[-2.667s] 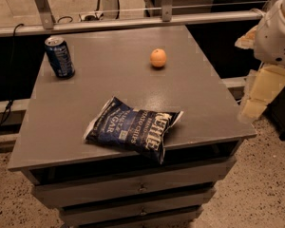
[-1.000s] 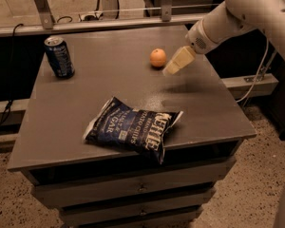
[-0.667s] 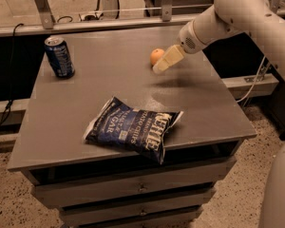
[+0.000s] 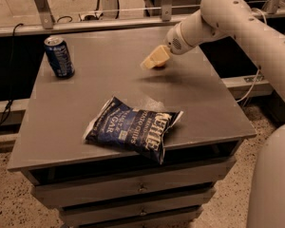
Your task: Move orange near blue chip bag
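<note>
Currently the gripper (image 4: 153, 60) sits low over the tabletop (image 4: 204, 103), toward the far edge and right of centre. The orange (image 4: 160, 65) is mostly hidden beneath it; only a sliver of peel shows. Whether it has closed on the fruit I cannot tell.

To do this step well, I would make sure the grip spans the fruit's widest part. Then I would lift just clear and carry it toward the front edge. I judge the bare top on the far side of the blue chip bag (image 4: 133, 127) the best spot, with a gentle release, since the fruit could roll.

The orange is round, so it has no long axis or facing. The bag lies flat near the middle of the front edge. Its long axis runs left to right, with the right end nearer that edge and one corner seeming to overhang it.
</note>
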Action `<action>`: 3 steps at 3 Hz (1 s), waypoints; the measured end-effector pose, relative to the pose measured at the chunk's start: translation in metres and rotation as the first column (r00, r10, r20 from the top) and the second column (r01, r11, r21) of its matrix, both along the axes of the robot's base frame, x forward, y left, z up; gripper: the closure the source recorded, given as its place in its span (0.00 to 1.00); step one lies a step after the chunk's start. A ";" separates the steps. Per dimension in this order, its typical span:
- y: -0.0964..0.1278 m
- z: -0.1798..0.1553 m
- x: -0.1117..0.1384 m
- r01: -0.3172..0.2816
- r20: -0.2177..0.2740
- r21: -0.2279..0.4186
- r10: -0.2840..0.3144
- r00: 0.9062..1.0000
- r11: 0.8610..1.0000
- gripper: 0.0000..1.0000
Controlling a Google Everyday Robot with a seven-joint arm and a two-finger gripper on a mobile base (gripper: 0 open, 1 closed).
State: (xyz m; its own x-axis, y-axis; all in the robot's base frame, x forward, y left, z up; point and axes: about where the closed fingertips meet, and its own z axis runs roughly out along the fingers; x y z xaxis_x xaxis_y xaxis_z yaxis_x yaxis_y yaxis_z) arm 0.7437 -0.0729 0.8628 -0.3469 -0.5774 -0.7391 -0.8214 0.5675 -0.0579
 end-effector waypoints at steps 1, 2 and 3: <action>0.003 -0.007 -0.001 0.002 -0.003 -0.007 -0.002 1.000 1.000 0.38; -0.001 -0.007 -0.006 0.001 0.011 -0.027 -0.001 1.000 1.000 0.62; -0.005 0.027 -0.024 -0.036 0.075 -0.040 0.039 0.996 0.999 0.85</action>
